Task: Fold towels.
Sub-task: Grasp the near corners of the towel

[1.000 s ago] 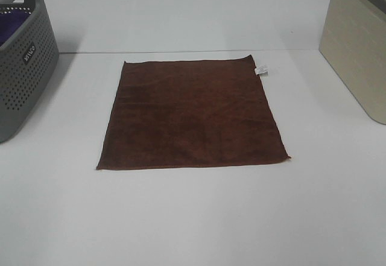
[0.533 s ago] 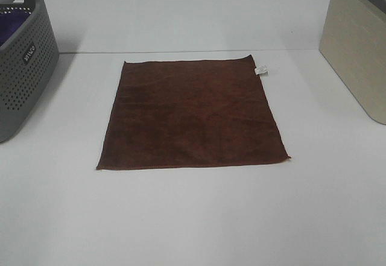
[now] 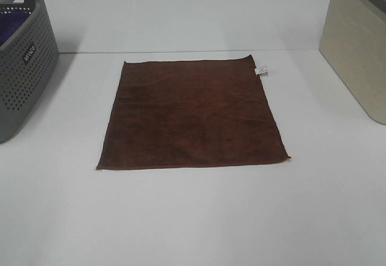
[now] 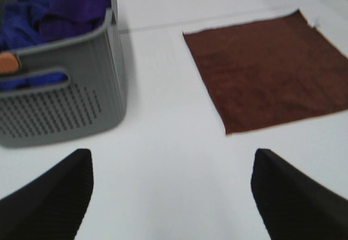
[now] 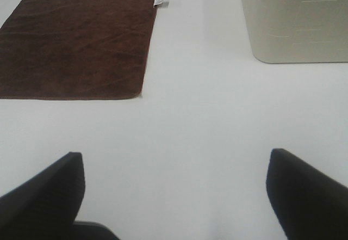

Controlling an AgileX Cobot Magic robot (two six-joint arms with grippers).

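Observation:
A dark reddish-brown square towel (image 3: 193,114) lies flat and spread out on the white table, with a small white tag (image 3: 262,70) at its far right corner. It also shows in the left wrist view (image 4: 272,77) and in the right wrist view (image 5: 76,41). Neither gripper shows in the high view. My left gripper (image 4: 171,188) is open and empty, over bare table short of the towel's near left corner. My right gripper (image 5: 174,194) is open and empty, over bare table off the towel's near right corner.
A grey perforated basket (image 3: 24,61) stands at the left edge and holds purple and blue fabric (image 4: 49,19). A beige bin (image 3: 359,46) stands at the right edge, also in the right wrist view (image 5: 296,19). The white table (image 3: 193,218) spreads around the towel.

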